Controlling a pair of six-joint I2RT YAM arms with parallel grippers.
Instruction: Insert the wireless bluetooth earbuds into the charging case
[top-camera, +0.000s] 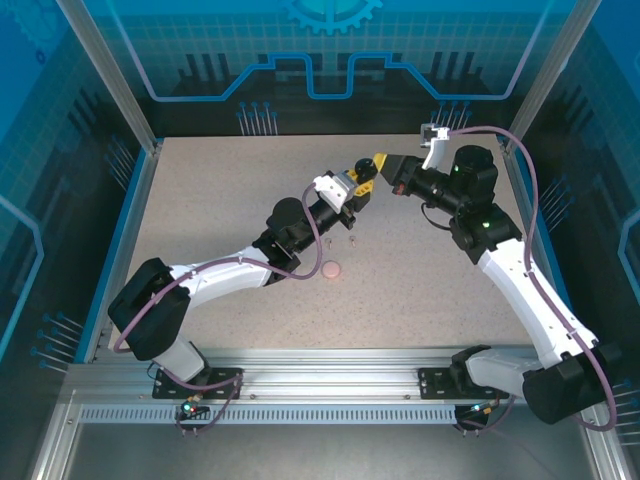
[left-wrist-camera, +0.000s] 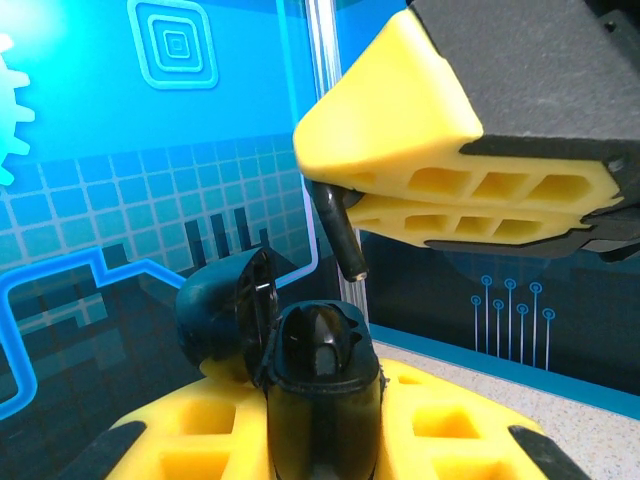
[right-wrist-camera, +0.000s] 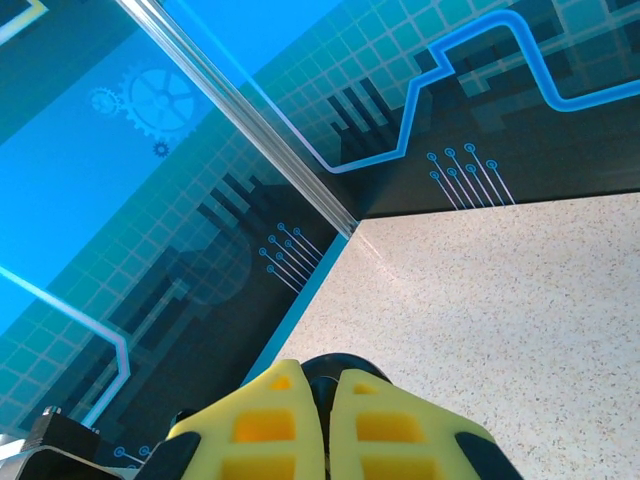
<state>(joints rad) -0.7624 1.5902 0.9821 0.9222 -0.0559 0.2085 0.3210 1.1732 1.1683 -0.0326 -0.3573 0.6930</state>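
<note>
Over the speckled surface (top-camera: 430, 290), at the overhead frame's top middle, our left hand (top-camera: 356, 184) clamps the open black charging case (left-wrist-camera: 322, 400) while our right hand (top-camera: 386, 163) pinches a black earbud (left-wrist-camera: 340, 232) just above it, not yet seated, so we judge the insertion itself remains.

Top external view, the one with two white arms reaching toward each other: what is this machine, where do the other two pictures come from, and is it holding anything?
Those are two robot arms bolted to the near edge of a table, filmed from above and behind. The other two pictures come from a small camera on each wrist, looking out past that arm's own yellow fingers. The left gripper holds an open black charging case with its lid flipped back. The right gripper pinches a black earbud, whose stem points down just above the case without touching it. A pink round case lies on the table.
</note>
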